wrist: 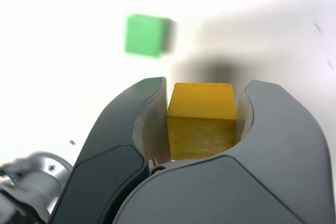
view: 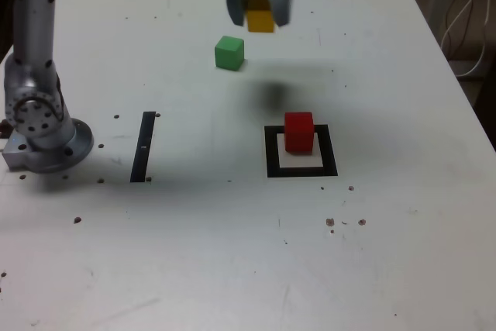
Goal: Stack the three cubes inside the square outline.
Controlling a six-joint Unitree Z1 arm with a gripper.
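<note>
Claw (view: 260, 15), one, closed on yellow cube (view: 260, 21), held aloft toward the desk's (view: 186, 253) far edge, presumably for stacking upon red cube (view: 298, 132), the likely base, inside square outline (view: 302, 172); green cube (view: 229, 53), nearer that edge, still to be stacked.

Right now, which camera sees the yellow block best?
The wrist view: the yellow block looks big there, with two faces showing, pinched between the tool's two fingers. The exterior view shows it small and blurry, held up in the air, partly hidden by the tool.
</note>
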